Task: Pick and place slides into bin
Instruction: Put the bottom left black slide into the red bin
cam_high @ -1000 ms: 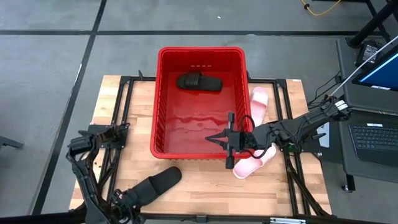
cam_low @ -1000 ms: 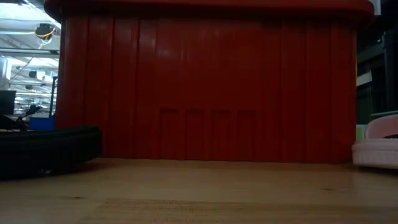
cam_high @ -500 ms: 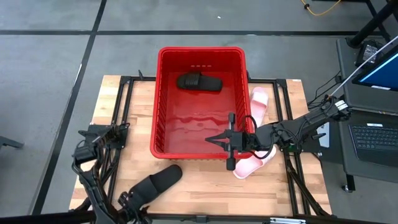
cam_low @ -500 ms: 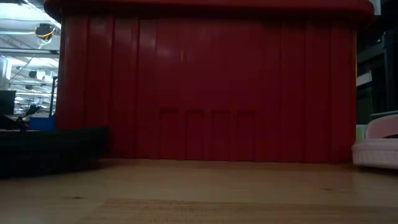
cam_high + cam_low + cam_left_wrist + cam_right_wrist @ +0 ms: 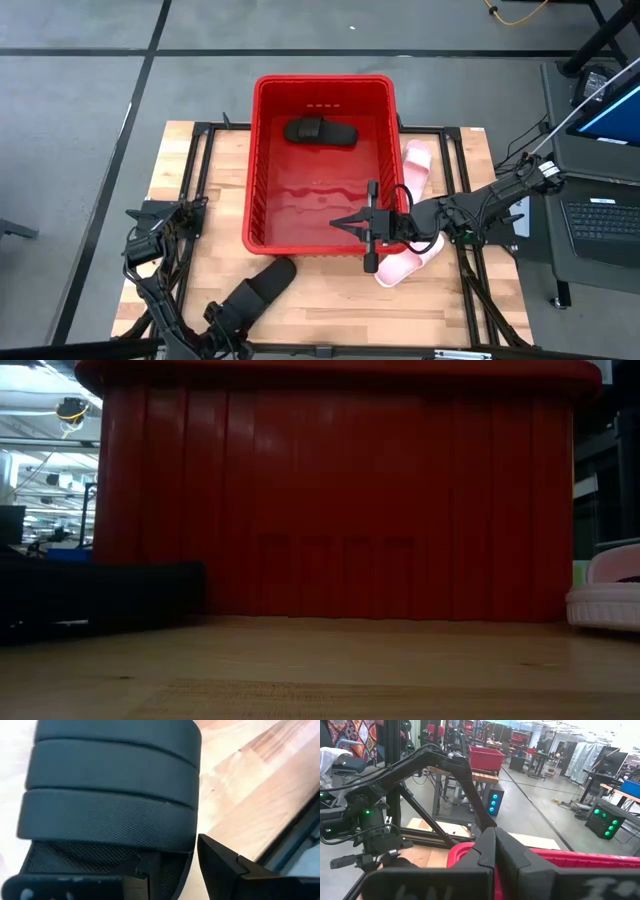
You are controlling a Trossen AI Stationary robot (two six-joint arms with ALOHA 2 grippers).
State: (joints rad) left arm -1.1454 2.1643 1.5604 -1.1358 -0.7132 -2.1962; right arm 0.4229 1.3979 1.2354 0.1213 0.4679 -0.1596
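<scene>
One black slide [image 5: 320,131] lies in the far part of the red bin [image 5: 262,170]. A second black slide [image 5: 262,287] is at the table's near left, heel toward the bin, with my left gripper [image 5: 226,318] shut on its toe half; it shows low at the left in the low view [image 5: 100,595]. Two pink slides lie right of the bin, one by its right wall [image 5: 415,167] and one by its near right corner [image 5: 405,264]. My right gripper [image 5: 342,224] hangs shut over the bin's near part, holding nothing. My left gripper has the black slide's side edge [image 5: 176,870], just in front of the ribbed strap [image 5: 115,780]. One finger [image 5: 75,885] sits inside on the footbed and the other finger [image 5: 225,870] outside the sole. It comes slanting down from the near left. Whether the sole touches the table I cannot tell.
The bin's near wall [image 5: 330,510] stands close beyond the held slide. Bare wooden tabletop [image 5: 330,295] lies between the bin and the near edge. A laptop desk [image 5: 600,190] stands off the table's right side.
My left gripper has sunk and gone toward the table's right edge, carrying the black slide. The slide's heel has swung nearer the bin's near wall, and the slide now sits flatter and lower over the table.
</scene>
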